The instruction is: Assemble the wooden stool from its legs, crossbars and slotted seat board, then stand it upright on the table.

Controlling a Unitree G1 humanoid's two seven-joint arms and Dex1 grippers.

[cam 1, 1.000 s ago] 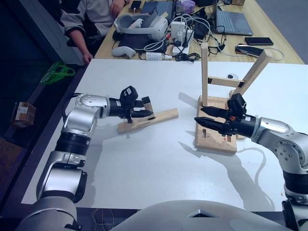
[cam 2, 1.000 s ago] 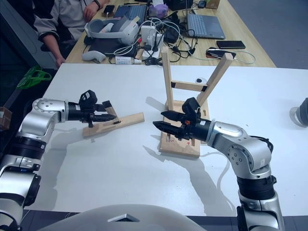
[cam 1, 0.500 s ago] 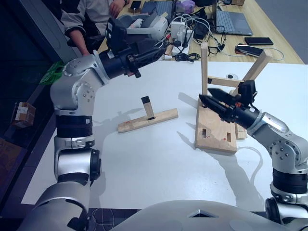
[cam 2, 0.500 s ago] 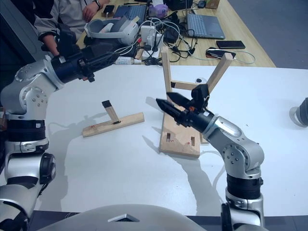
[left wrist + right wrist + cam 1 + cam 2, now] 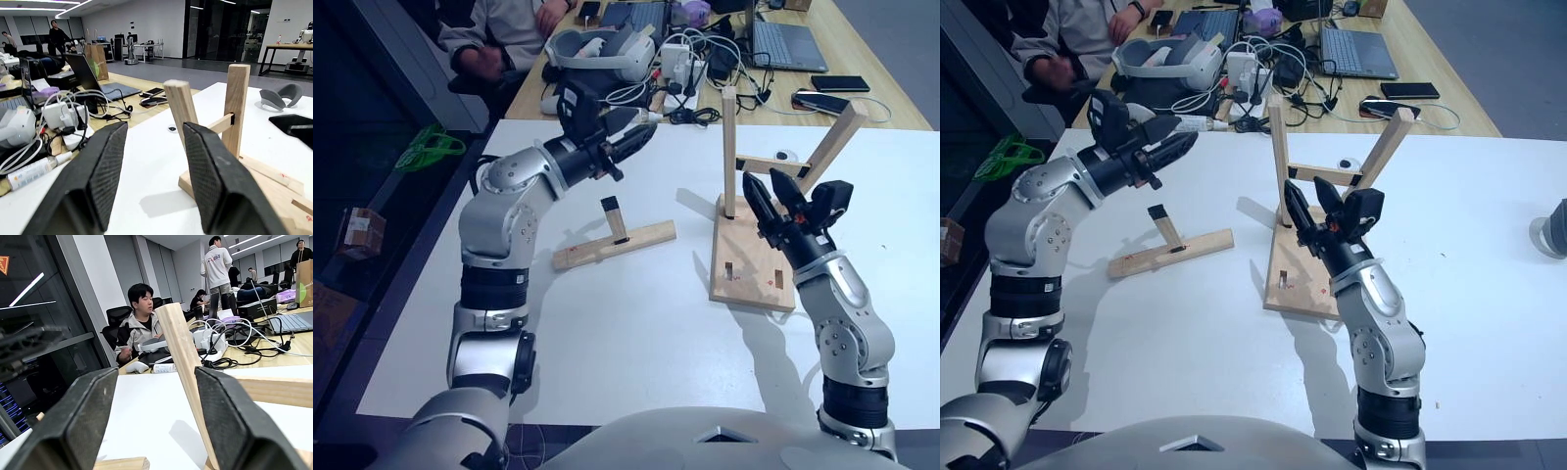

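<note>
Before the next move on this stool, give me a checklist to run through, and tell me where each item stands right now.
1. Left gripper open and empty, raised over the table: ok.
2. Right gripper open and empty, beside the upright leg: ok.
3. Loose leg lying flat on the table, free of both grippers: ok.
4. Seat board flat on the table, its two empty slots uncovered: ok.
5. Upright leg and tilted leg fully seated in the board: cannot tell.
6. All legs fitted to the board: not ok.
</note>
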